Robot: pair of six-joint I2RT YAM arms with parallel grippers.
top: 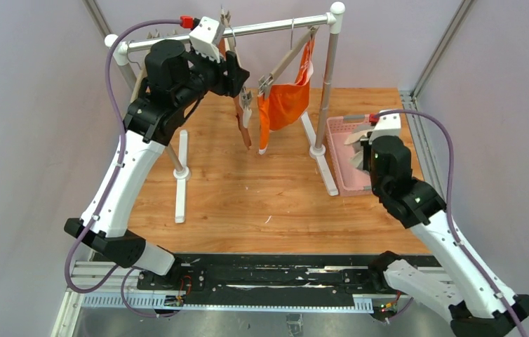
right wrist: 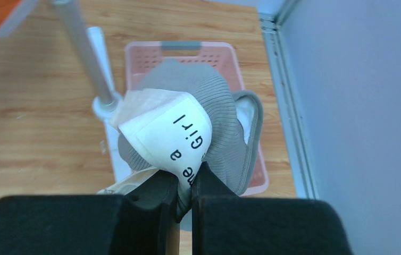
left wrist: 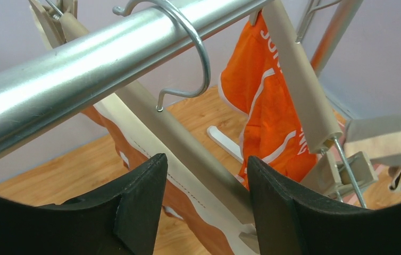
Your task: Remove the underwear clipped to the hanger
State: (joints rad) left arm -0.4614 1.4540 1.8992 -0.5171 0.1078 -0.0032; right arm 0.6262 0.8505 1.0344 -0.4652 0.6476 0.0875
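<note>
- Your right hand (right wrist: pixel 185 186) is pinched shut on the grey briefs (right wrist: pixel 217 106), gripping near the white label (right wrist: pixel 177 133), above the pink basket (right wrist: pixel 150 53). The bundle hangs toward the basket's left edge, close to the rack foot (right wrist: pixel 105 103). Let go here and part of it may drape over the rim or slide onto the tabletop (right wrist: pixel 28 106).
- The cloth is soft and could cling to the pads as they part. Lift away too briskly and you may drag it back out.
- Further out, your left hand (left wrist: pixel 206 167) is spread wide, one finger on either side of the beige hanger (left wrist: pixel 188 143) that carries the rust-brown briefs (left wrist: pixel 108 127). I can't see it touching anything.
- Close there and you will probably trap the hanger bar along with the cream waistband. Pulling would then swing the hook (left wrist: pixel 201 58) along or off the rail (left wrist: pixel 81 69) instead of freeing the cloth from its clips.
- A hard tug might also rock the light rack.
- Farthest away, the orange briefs (left wrist: pixel 262 101) hang clipped to the second hanger (left wrist: pixel 299 79), just beside the first. If the first hanger swings, it could knock into or tangle with this one.
</note>
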